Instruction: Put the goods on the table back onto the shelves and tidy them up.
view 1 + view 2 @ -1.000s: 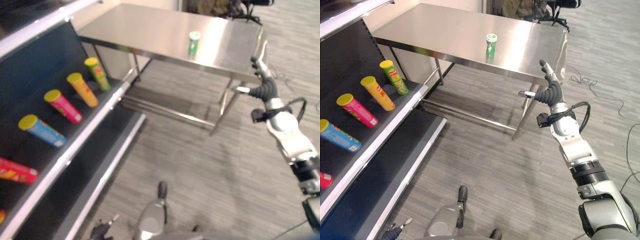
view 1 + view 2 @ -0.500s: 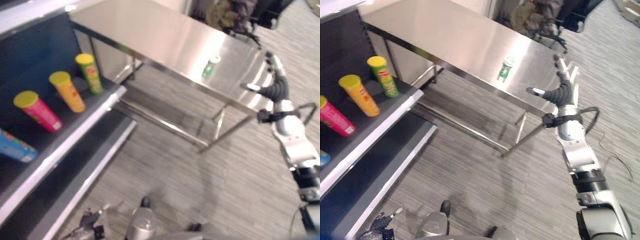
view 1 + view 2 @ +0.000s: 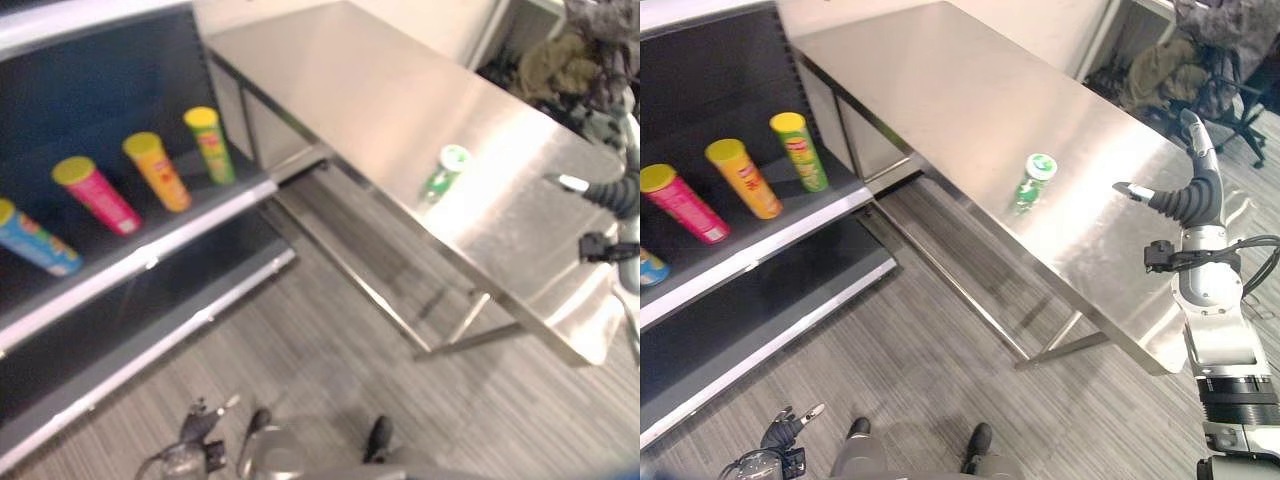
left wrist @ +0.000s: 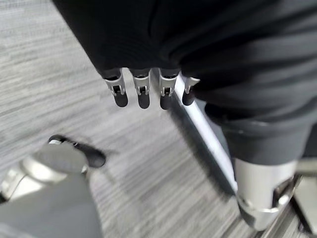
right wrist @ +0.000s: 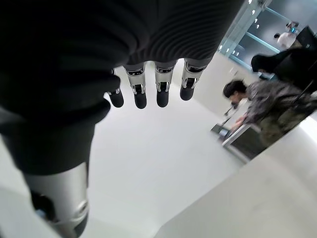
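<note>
Right now the step in hand looks like the reach for the last item on the counter [image 3: 940, 80]: a green snack tube with a pale green lid [image 3: 1032, 181] standing near the counter's front edge, roughly at the centre of the right eye view. The right robot hand [image 3: 1188, 195] hovers over the counter's far end at about 3 o'clock from the tube, well apart from it, fingers straight and thumb spread wide, holding nothing. The left robot hand [image 4: 148, 87] hangs low over the grey floor with relaxed fingers, also empty.

On the shelf [image 3: 760, 250] at 9 o'clock, four tubes stand upright in a row: a green tube [image 3: 800, 150], an orange tube [image 3: 744, 178], a pink tube [image 3: 682, 203] and a blue tube [image 3: 35, 243] at the far end.

To do the reach well, the right robot hand probably needs to travel toward 9 o'clock and drop to mid-height of the tube, keeping the thumb spread until the tube sits between thumb and fingers. The tube is tall and narrow on slick steel, so a glancing touch could tip it or send it rolling off the edge; closing around the body rather than the lid seems safer. A free slot beside the green tube looks like the natural place for it.
</note>
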You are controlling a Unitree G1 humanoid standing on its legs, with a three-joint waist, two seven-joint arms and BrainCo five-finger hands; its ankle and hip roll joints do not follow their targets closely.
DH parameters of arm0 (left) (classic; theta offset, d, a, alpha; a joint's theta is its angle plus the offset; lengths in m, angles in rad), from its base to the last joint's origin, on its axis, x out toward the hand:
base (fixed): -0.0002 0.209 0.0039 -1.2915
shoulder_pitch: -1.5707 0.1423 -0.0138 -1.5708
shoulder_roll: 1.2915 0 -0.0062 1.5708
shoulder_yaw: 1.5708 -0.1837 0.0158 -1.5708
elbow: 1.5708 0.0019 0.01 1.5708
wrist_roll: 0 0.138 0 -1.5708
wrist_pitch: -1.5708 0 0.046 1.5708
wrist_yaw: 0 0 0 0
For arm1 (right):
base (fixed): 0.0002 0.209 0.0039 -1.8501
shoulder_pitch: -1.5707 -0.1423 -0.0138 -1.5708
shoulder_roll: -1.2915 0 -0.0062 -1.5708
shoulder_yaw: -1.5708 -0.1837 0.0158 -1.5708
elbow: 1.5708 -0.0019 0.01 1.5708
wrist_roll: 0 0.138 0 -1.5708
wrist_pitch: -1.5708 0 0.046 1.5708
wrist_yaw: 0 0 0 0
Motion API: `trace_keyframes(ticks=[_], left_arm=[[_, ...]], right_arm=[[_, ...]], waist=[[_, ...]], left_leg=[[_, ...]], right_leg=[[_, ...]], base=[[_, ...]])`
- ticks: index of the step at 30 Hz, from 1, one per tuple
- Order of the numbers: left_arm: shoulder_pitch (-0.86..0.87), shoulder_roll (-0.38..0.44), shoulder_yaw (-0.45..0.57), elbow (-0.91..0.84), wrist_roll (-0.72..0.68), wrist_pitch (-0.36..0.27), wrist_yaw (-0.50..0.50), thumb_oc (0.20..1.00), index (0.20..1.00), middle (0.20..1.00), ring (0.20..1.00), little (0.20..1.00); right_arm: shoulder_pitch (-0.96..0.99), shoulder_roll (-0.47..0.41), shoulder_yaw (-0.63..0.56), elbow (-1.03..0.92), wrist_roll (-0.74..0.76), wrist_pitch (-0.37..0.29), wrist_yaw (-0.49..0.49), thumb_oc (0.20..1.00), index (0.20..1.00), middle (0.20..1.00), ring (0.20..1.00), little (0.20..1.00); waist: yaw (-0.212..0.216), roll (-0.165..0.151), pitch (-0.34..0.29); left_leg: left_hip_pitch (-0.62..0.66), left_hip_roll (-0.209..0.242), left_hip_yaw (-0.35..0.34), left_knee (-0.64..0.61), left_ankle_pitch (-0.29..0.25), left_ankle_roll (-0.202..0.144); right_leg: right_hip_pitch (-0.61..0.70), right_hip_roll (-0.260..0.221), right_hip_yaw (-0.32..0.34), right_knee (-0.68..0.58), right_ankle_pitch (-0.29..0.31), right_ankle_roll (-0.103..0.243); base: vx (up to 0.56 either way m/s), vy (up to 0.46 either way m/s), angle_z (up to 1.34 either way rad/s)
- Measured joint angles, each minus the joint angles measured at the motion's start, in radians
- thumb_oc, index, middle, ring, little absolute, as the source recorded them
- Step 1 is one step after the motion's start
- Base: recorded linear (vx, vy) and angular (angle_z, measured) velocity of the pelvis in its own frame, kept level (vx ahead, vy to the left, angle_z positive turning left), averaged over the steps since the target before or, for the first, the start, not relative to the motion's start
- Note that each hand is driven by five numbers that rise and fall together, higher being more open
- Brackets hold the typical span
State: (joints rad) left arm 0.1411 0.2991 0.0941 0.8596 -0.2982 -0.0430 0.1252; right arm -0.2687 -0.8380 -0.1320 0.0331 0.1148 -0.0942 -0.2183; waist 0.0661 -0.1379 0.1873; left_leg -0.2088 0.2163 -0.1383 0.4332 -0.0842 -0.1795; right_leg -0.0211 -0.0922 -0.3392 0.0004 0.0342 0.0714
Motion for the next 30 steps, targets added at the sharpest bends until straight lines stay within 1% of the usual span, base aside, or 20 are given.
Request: trace_keyframes(ticks=[1, 2, 3, 4, 5, 7, 8, 9, 10, 11, 14, 17, 19, 20, 21, 23, 25, 28, 29, 30], left_arm=[[-0.006, 0.017, 0.01, 0.005, 0.0, 0.001, 0.0, 1.0, 1.0, 1.0, 1.0, 1.0], [-0.01, 0.032, 0.013, 0.008, 0.0, 0.003, -0.003, 1.0, 1.0, 1.0, 1.0, 1.0], [-0.008, 0.033, 0.014, 0.008, 0.0, 0.004, -0.006, 1.0, 1.0, 1.0, 1.0, 1.0], [-0.004, 0.032, 0.004, 0.009, 0.0, 0.005, -0.01, 1.0, 1.0, 1.0, 1.0, 1.0], [-0.005, 0.032, -0.025, 0.007, 0.002, 0.007, -0.016, 1.0, 1.0, 1.0, 1.0, 1.0], [-0.026, 0.015, -0.038, 0.011, 0.005, 0.016, -0.03, 1.0, 1.0, 1.0, 1.0, 1.0], [-0.033, 0.007, -0.049, 0.01, 0.006, 0.018, -0.031, 1.0, 1.0, 1.0, 1.0, 1.0], [-0.03, 0.002, -0.053, 0.009, 0.006, 0.019, -0.031, 1.0, 1.0, 1.0, 1.0, 1.0], [-0.033, 0.014, -0.052, 0.01, 0.006, 0.02, -0.029, 1.0, 1.0, 1.0, 1.0, 1.0], [-0.027, 0.029, -0.052, 0.011, 0.006, 0.021, -0.029, 1.0, 1.0, 1.0, 1.0, 1.0], [-0.032, 0.034, -0.05, 0.01, 0.006, 0.022, -0.031, 1.0, 1.0, 1.0, 1.0, 1.0], [-0.028, 0.048, -0.044, 0.029, 0.008, 0.022, -0.03, 1.0, 1.0, 1.0, 1.0, 1.0], [-0.022, 0.065, -0.044, 0.038, 0.014, 0.022, -0.029, 1.0, 1.0, 1.0, 1.0, 1.0], [-0.023, 0.068, -0.043, 0.042, 0.014, 0.021, -0.029, 1.0, 1.0, 1.0, 1.0, 1.0], [-0.025, 0.073, -0.045, 0.048, 0.014, 0.021, -0.029, 1.0, 1.0, 1.0, 1.0, 1.0], [-0.03, 0.073, -0.049, 0.057, 0.018, 0.021, -0.03, 1.0, 1.0, 1.0, 1.0, 1.0], [-0.026, 0.073, -0.054, 0.066, 0.045, 0.021, -0.03, 1.0, 1.0, 1.0, 1.0, 1.0], [-0.011, 0.075, -0.054, 0.068, 0.046, 0.021, -0.03, 1.0, 1.0, 1.0, 1.0, 1.0], [-0.001, 0.07, -0.055, 0.067, 0.047, 0.022, -0.03, 1.0, 1.0, 1.0, 1.0, 1.0], [0.011, 0.056, -0.06, 0.059, 0.058, 0.022, -0.035, 1.0, 1.0, 1.0, 1.0, 1.0]], right_arm=[[-0.002, 0.012, 0.0, 0.005, 0.025, -0.001, 0.003, 1.0, 1.0, 1.0, 1.0, 1.0], [0.001, 0.015, 0.005, 0.006, 0.027, 0.0, 0.005, 1.0, 1.0, 1.0, 1.0, 1.0], [-0.002, 0.014, 0.006, 0.004, 0.028, 0.001, 0.006, 1.0, 1.0, 1.0, 1.0, 1.0], [-0.001, 0.015, 0.003, -0.003, 0.028, 0.002, 0.005, 1.0, 1.0, 1.0, 1.0, 1.0], [0.004, 0.015, -0.007, -0.02, 0.036, 0.001, 0.006, 1.0, 1.0, 1.0, 1.0, 1.0], [0.009, 0.02, -0.017, -0.016, 0.061, 0.003, 0.009, 1.0, 1.0, 1.0, 1.0, 1.0], [0.009, 0.018, -0.014, -0.012, 0.062, 0.017, 0.016, 1.0, 1.0, 1.0, 1.0, 1.0], [0.006, 0.02, -0.006, -0.011, 0.062, 0.019, 0.02, 1.0, 1.0, 1.0, 1.0, 1.0], [0.008, 0.043, 0.009, -0.01, 0.062, 0.019, 0.023, 1.0, 1.0, 1.0, 1.0, 1.0], [0.018, 0.057, 0.028, -0.01, 0.062, 0.022, 0.032, 1.0, 1.0, 1.0, 1.0, 1.0], [0.017, 0.065, 0.036, 0.003, 0.062, 0.024, 0.042, 1.0, 1.0, 1.0, 1.0, 1.0], [0.015, 0.068, 0.05, 0.021, 0.059, 0.036, 0.053, 1.0, 1.0, 1.0, 1.0, 1.0], [0.02, 0.066, 0.051, 0.028, 0.051, 0.045, 0.056, 1.0, 1.0, 1.0, 1.0, 1.0], [0.02, 0.066, 0.051, 0.028, 0.051, 0.045, 0.056, 1.0, 1.0, 1.0, 1.0, 1.0], [0.017, 0.065, 0.051, 0.028, 0.037, 0.045, 0.058, 1.0, 1.0, 1.0, 1.0, 1.0], [0.019, 0.065, 0.052, 0.029, 0.014, 0.047, 0.06, 1.0, 1.0, 1.0, 1.0, 1.0], [0.022, 0.065, 0.054, 0.038, 0.012, 0.056, 0.064, 1.0, 1.0, 1.0, 1.0, 1.0], [0.022, 0.063, 0.078, 0.063, 0.011, 0.062, 0.081, 1.0, 1.0, 1.0, 1.0, 1.0], [0.026, 0.064, 0.09, 0.083, 0.011, 0.064, 0.092, 1.0, 1.0, 1.0, 1.0, 1.0], [0.025, 0.061, 0.101, 0.108, 0.01, 0.067, 0.1, 1.0, 1.0, 1.0, 1.0, 1.0]], waist=[[0.016, -0.016, 0.006], [0.011, -0.05, 0.001], [0.015, -0.064, 0.002], [0.018, -0.065, 0.002], [0.011, -0.07, 0.002], [-0.003, -0.054, 0.006], [-0.001, -0.021, 0.005], [0.013, 0.019, 0.003], [0.026, 0.011, 0.004], [0.017, 0.001, 0.003], [0.014, 0.003, 0.003], [0.006, 0.015, 0.006], [-0.012, 0.024, 0.009], [-0.012, 0.024, 0.009], [-0.017, 0.022, 0.008], [-0.028, 0.029, 0.01], [-0.034, 0.022, 0.005], [-0.029, -0.001, -0.009], [-0.024, 0.0, -0.015], [-0.022, 0.025, -0.016]], left_leg=[[-0.077, 0.021, 0.056, 0.124, 0.057, 0.007], [-0.1, 0.034, 0.096, 0.16, 0.088, 0.01], [-0.089, 0.047, 0.121, 0.161, 0.098, 0.03], [-0.082, 0.044, 0.138, 0.135, 0.073, 0.022], [-0.06, 0.018, 0.185, 0.037, 0.037, 0.014], [-0.06, -0.038, 0.286, -0.127, 0.022, 0.042], [-0.049, -0.068, 0.324, -0.246, 0.049, 0.067], [-0.029, -0.075, 0.329, -0.327, 0.116, 0.106], [-0.013, -0.087, 0.34, -0.345, 0.145, 0.13], [-0.001, -0.114, 0.339, -0.367, 0.157, 0.148], [0.044, -0.152, 0.345, -0.417, 0.166, 0.174], [0.118, -0.164, 0.348, -0.482, 0.157, 0.185], [0.151, -0.173, 0.341, -0.506, 0.158, 0.216], [0.152, -0.175, 0.337, -0.507, 0.159, 0.216], [0.156, -0.185, 0.331, -0.514, 0.162, 0.215], [0.158, -0.192, 0.31, -0.52, 0.165, 0.217], [0.16, -0.216, 0.287, -0.52, 0.163, 0.219], [0.163, -0.249, 0.274, -0.52, 0.156, 0.212], [0.164, -0.254, 0.273, -0.52, 0.158, 0.193], [0.163, -0.235, 0.273, -0.52, 0.158, 0.18]], right_leg=[[0.019, 0.017, -0.005, -0.026, -0.001, -0.008], [0.034, 0.016, -0.009, -0.047, 0.004, -0.014], [0.047, 0.02, -0.013, -0.055, 0.002, -0.02], [0.051, 0.019, -0.01, -0.06, -0.001, -0.026], [0.051, 0.005, -0.015, -0.068, -0.001, -0.027], [0.051, -0.023, -0.047, -0.087, 0.005, -0.019], [0.05, -0.02, -0.061, -0.087, 0.008, -0.012], [0.052, -0.003, -0.056, -0.087, 0.008, -0.001], [0.052, -0.014, -0.049, -0.087, 0.011, 0.005], [0.059, -0.035, -0.059, -0.087, 0.014, 0.01], [0.053, -0.077, -0.058, -0.028, 0.017, 0.022], [0.019, -0.113, -0.042, 0.12, 0.013, 0.035], [-0.027, -0.142, 0.004, 0.216, -0.024, 0.094], [-0.03, -0.146, 0.01, 0.211, -0.027, 0.098], [-0.039, -0.155, 0.053, 0.145, -0.024, 0.114], [-0.041, -0.163, 0.068, 0.063, -0.008, 0.139], [-0.032, -0.177, 0.086, -0.033, 0.032, 0.155], [-0.023, -0.185, 0.077, -0.073, 0.102, 0.139], [-0.011, -0.177, 0.07, -0.088, 0.108, 0.118], [-0.012, -0.155, 0.07, -0.088, 0.112, 0.112]], base=[[0.08, -0.159, -0.03], [0.19, 0.057, -0.04], [0.18, 0.053, 0.06], [0.18, 0.144, 0.08], [0.11, 0.136, 0.28], [0.16, 0.18, 0.51], [0.15, 0.152, 0.29], [0.14, 0.146, -0.08], [0.13, 0.163, -0.06], [0.16, 0.234, 0.07], [0.11, 0.171, 0.09], [0.05, 0.073, -0.08], [0.07, -0.026, 0.06], [0.07, -0.063, 0.13], [0.06, -0.042, 0.13], [0.1, -0.049, 0.32], [0.14, -0.112, 0.51], [0.07, -0.09, 0.32], [0.06, -0.113, 0.16], [0.07, -0.116, 0.02]])
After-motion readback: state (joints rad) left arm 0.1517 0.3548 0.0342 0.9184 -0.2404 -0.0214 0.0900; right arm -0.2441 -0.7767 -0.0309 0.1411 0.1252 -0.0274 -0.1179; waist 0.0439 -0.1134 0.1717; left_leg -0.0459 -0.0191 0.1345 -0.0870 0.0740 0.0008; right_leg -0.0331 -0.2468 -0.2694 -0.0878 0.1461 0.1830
